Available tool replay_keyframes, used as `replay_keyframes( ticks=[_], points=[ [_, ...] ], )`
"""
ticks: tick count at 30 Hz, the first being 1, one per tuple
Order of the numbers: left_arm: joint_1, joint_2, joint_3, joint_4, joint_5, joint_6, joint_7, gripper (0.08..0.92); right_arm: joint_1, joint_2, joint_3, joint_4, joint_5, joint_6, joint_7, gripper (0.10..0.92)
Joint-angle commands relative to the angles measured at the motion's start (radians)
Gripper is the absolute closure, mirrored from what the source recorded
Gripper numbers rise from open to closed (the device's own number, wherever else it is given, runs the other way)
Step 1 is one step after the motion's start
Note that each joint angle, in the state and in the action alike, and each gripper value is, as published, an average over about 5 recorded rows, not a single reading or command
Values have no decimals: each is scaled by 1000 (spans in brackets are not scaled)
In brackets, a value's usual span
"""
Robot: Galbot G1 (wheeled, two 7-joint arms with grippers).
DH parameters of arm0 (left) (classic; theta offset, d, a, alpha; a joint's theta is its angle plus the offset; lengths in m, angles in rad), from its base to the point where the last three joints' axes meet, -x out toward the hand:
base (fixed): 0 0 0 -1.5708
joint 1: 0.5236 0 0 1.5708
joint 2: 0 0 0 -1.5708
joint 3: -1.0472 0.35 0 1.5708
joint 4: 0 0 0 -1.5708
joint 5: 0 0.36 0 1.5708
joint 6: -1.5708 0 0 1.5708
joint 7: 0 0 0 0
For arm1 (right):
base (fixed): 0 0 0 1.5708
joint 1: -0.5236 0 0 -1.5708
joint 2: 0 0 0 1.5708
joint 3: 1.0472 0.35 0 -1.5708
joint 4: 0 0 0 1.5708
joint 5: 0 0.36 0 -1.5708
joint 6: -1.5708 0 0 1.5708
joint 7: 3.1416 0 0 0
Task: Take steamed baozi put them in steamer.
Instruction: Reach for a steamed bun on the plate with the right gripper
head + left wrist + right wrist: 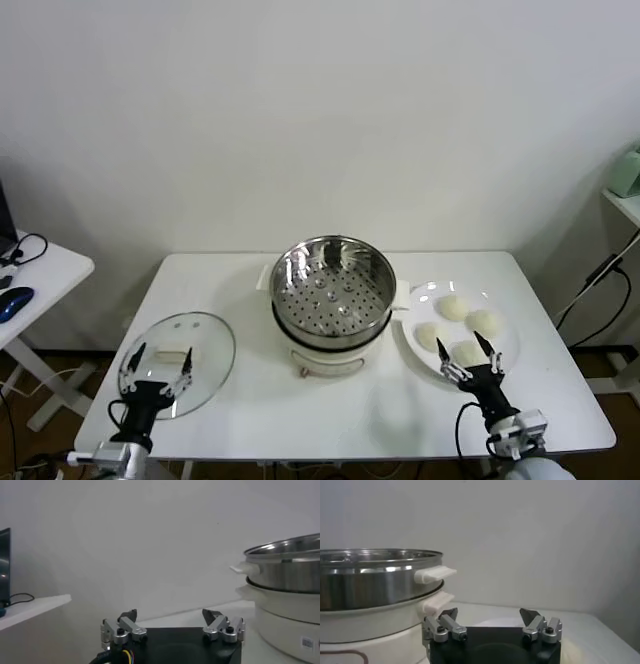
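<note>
Four cream-white baozi (452, 308) lie on a white plate (415, 340) at the right of the table. The steel steamer (331, 287) with its perforated tray stands empty at the table's middle; it also shows in the left wrist view (287, 560) and the right wrist view (375, 580). My right gripper (466, 354) is open, held well above the plate's near edge. My left gripper (160, 364) is open and empty over the near part of the glass lid (205, 345).
The flat glass lid lies at the table's left. A white side table (40, 275) with cables and a blue mouse stands at the far left. A shelf and hanging cable (600, 290) are at the far right.
</note>
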Motion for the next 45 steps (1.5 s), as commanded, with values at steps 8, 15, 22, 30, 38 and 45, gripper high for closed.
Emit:
replay_keyframes(
  ticks=[8,15,22,30,38,45],
  points=[
    [8,1,9,-27,12,23,-36,177,371,-384,-58,-228,-121,-111,-303,203],
    [-1,-20,16,-42,31,29,-32,177,696,-597,-317,-525,-221,-43,-597,203],
    [0,-21,13,-43,30,34,-32,177,1146,-645,-725,-752,-297,7,-905,203],
    [-10,-21,3,-43,28,44,-34,177,1543,-529,-1210,-951,-394,35,-1115,203],
    [-18,-19,0,-53,24,60,-38,177,1569,-363,-1291,-1104,-522,67,-1107,203],
    [-21,-12,-2,-55,20,67,-41,177,1526,-273,-1274,-1139,-555,63,-1045,203]
  ],
)
